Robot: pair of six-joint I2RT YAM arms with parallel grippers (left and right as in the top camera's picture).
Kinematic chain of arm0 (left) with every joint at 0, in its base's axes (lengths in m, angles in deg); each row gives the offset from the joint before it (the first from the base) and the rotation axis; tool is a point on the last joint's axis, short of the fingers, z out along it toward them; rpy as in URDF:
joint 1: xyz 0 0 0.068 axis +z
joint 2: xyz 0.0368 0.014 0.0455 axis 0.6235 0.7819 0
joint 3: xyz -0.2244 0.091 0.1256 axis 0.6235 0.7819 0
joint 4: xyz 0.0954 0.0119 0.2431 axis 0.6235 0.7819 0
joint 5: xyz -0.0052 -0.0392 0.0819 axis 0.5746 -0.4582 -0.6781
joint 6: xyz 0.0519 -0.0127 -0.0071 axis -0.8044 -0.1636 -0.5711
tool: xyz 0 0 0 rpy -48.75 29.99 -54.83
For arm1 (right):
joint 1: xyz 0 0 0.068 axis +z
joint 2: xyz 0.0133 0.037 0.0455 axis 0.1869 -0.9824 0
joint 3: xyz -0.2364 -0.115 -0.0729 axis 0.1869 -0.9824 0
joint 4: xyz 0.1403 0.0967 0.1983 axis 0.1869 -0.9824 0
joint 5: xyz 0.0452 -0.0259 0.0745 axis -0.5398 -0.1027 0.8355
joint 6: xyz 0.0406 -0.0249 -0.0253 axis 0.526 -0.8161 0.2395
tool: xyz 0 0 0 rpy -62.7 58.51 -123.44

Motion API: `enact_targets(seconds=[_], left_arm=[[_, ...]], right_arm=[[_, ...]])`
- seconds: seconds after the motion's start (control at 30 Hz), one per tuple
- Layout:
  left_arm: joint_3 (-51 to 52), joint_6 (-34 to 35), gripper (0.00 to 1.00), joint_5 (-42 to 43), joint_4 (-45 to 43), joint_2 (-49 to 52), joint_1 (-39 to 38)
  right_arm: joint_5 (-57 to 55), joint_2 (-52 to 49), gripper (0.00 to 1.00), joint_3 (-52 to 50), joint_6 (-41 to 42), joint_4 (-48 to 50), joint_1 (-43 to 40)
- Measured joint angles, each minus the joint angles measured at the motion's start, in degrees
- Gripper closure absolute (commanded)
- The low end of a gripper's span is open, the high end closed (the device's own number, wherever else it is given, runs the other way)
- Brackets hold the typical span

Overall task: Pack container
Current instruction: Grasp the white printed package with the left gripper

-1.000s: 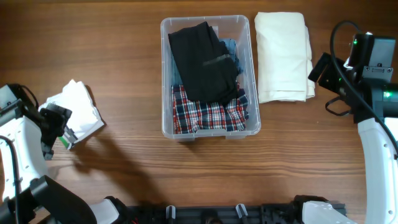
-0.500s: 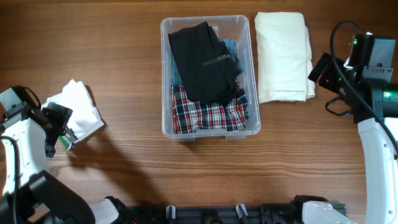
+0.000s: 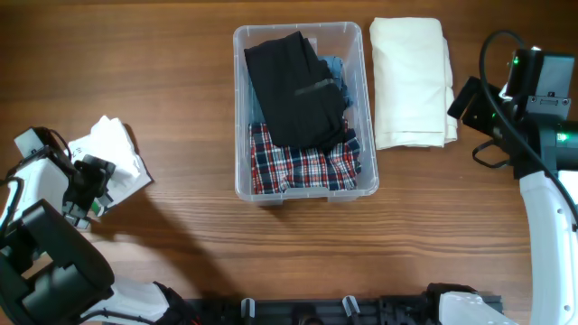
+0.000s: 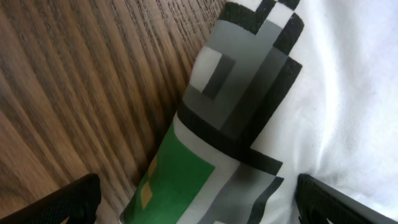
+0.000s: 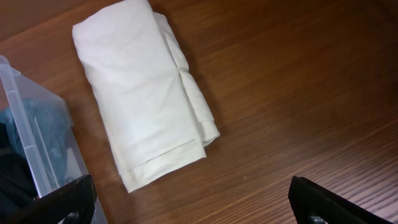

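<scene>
Lowered since a second ago, the left arm sets its hand point(image 3: 93, 183) spread astride the white printed garment point(image 4: 249, 112) on the surface. The right hand point(image 3: 462, 101) hangs spread, folded cream cloth point(image 5: 140, 87) just ahead, with the clear container point(image 3: 298, 26) of clothes beyond it.

No words, numbers or brand names can be read in any view. The one sign-like mark is a blocky print point(image 4: 239, 106) of black, grey and white squares with a green patch. It runs diagonally through the centre of the left wrist frame on white cloth point(image 4: 354, 93) and is possibly a pixel-style graphic. The container point(image 3: 240, 108), top centre overhead, shows no legible lettering.
</scene>
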Motion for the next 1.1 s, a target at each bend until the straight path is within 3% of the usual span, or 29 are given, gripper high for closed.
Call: enact_targets(seconds=[0.2, 0.4, 0.5, 0.67, 0.77, 0.83, 0.93, 1.0, 1.07, 1.1], left_arm=[[-0.4, -0.7, 0.02, 0.8, 0.0, 0.7, 0.3], [-0.9, -1.5, 0.18, 1.6, -0.2, 1.2, 0.3], [-1.0, -1.9, 0.18, 2.4, -0.5, 1.5, 0.3], [-0.5, -2.1, 0.10, 2.5, -1.4, 1.4, 0.3], [0.3, -2.2, 0.14, 2.5, -2.6, 1.0, 0.5], [0.6, -2.2, 0.26, 2.8, -2.9, 0.9, 0.6], [0.7, -2.1, 0.63, 3.9, -3.7, 0.9, 0.5], [0.7, -2.0, 0.80, 4.9, -4.4, 1.0, 0.2], [0.6, -1.8, 0.95, 5.4, -4.7, 1.0, -0.2], [0.5, -2.0, 0.96, 5.5, -4.6, 1.0, -0.2]], right_arm=[[0.0, 0.0, 0.00, 0.0, 0.0, 0.0, 0.0], [0.0, 0.0, 0.00, 0.0, 0.0, 0.0, 0.0], [0.0, 0.0, 0.00, 0.0, 0.0, 0.0, 0.0], [0.0, 0.0, 0.00, 0.0, 0.0, 0.0, 0.0], [0.0, 0.0, 0.00, 0.0, 0.0, 0.0, 0.0], [0.0, 0.0, 0.00, 0.0, 0.0, 0.0, 0.0], [0.0, 0.0, 0.00, 0.0, 0.0, 0.0, 0.0], [0.0, 0.0, 0.00, 0.0, 0.0, 0.0, 0.0], [0.0, 0.0, 0.00, 0.0, 0.0, 0.0, 0.0], [0.0, 0.0, 0.00, 0.0, 0.0, 0.0, 0.0]])
